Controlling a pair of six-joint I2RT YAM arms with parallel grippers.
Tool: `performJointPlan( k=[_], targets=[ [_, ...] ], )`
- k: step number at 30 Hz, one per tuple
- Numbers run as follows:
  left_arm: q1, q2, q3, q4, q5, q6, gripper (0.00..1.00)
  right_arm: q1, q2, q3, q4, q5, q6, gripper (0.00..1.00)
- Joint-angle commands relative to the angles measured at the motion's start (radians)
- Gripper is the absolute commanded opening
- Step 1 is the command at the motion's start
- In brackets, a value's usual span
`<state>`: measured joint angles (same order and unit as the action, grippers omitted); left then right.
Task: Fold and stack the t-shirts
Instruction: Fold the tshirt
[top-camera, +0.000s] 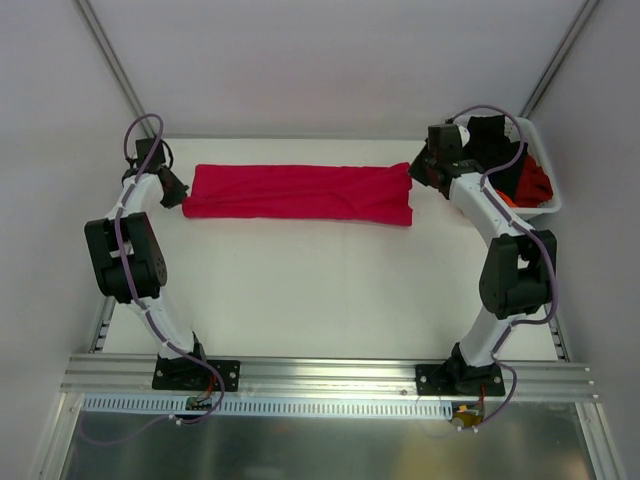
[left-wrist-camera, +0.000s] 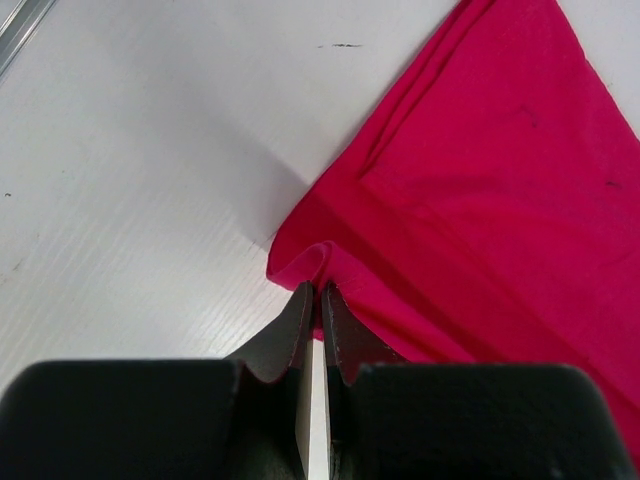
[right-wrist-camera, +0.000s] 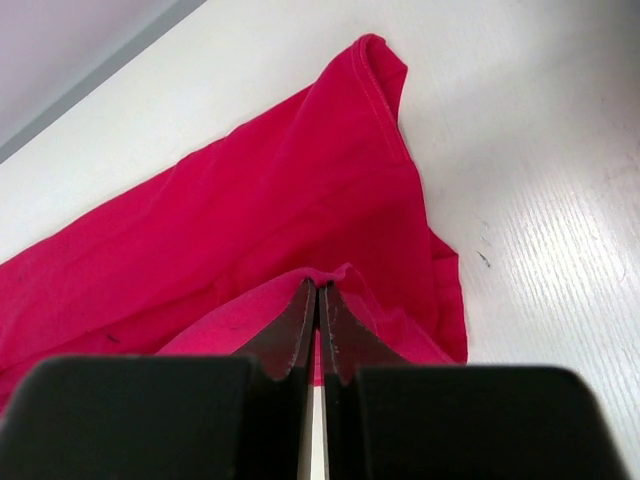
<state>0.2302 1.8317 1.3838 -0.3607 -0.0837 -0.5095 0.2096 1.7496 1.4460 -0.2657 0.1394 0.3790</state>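
The pink shirt (top-camera: 300, 193) lies in a long band at 12 o'clock on the counter (top-camera: 320, 300). The left pincer (left-wrist-camera: 315, 292) at 10 and the right pincer (right-wrist-camera: 317, 288) at 2 each pinch an end, likely to hold it taut for folding.

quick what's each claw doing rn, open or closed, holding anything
left claw: closed, pinching one end of the crimson-pink t-shirt
right claw: closed, pinching the other end of the same t-shirt
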Motion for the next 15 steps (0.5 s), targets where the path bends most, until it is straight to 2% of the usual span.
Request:
performJointPlan(
  k=[1, 15],
  targets=[
    [0.008, 0.020, 0.046, -0.003, -0.037, 0.006, 0.00, -0.018, 0.030, 0.066, 0.029, 0.005, -0.031, 0.00],
    [-0.043, 0.123, 0.156, -0.004, -0.068, -0.006, 0.00, -0.052, 0.131, 0.126, 0.031, -0.027, -0.051, 0.00]
  ],
)
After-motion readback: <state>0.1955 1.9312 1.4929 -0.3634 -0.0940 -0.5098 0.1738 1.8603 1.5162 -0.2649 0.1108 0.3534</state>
